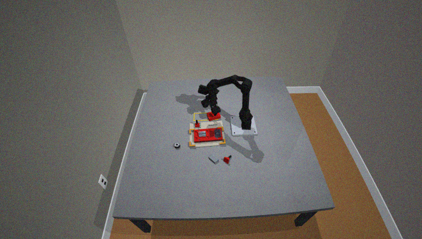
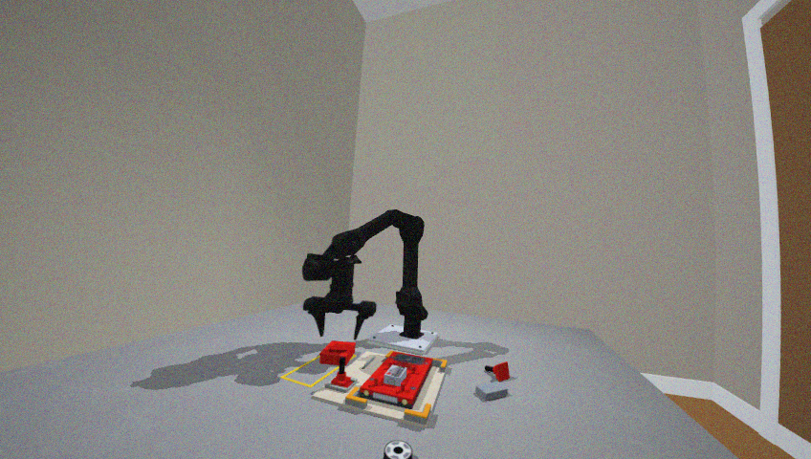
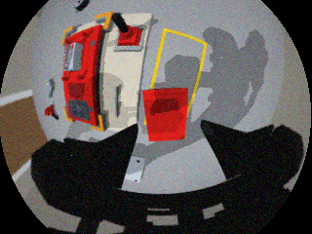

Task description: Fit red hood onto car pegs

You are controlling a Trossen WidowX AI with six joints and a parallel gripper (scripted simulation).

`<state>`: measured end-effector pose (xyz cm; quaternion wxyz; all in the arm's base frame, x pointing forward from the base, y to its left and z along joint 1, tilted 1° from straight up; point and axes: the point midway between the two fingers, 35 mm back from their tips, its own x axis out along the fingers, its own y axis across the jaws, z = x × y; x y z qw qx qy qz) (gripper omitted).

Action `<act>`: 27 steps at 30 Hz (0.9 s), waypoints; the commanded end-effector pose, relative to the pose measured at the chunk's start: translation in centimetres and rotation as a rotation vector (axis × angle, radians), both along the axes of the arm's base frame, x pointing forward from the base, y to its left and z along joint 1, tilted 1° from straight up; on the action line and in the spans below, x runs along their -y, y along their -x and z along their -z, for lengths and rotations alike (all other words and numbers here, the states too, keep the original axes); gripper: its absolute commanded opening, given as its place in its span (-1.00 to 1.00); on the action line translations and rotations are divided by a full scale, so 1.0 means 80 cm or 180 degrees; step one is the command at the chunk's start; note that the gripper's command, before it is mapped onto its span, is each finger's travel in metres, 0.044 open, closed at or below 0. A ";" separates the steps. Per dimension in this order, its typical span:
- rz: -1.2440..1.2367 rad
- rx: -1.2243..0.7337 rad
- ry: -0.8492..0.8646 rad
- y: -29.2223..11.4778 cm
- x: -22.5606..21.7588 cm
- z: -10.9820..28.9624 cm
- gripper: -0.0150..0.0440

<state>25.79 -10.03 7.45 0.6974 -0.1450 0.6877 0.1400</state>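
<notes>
The red hood [image 1: 212,116] [image 2: 336,349] [image 3: 168,127] lies roof up on the table, over one end of the yellow outline, beside the jig. My gripper [image 2: 339,338] [image 3: 170,125] is open and empty, pointing down above the hood, with a gap between the fingertips and the roof. The red chassis [image 1: 208,138] [image 2: 372,387] [image 3: 88,93] sits in the jig [image 1: 204,145] [image 2: 435,392] [image 3: 113,63] between orange corners. The grey engine block [image 1: 201,133] [image 2: 394,374] [image 3: 73,56] stands on its deck. The pegs are small and hard to make out.
A red piece with a black stem [image 1: 197,124] [image 2: 341,380] [image 3: 131,36] stands on the jig beside the chassis. A similar red piece [image 1: 226,160] [image 2: 500,371] and a grey block [image 1: 213,159] [image 2: 491,391] lie beyond the jig. A wheel [image 1: 176,145] [image 2: 397,449] lies off its end.
</notes>
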 end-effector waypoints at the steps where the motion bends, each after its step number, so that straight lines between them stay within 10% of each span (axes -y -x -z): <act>1: -0.0022 -0.0016 -0.0018 0.001 -0.001 0.006 1.00; 27: -0.0022 -0.0017 -0.0018 0.003 -0.001 0.029 1.00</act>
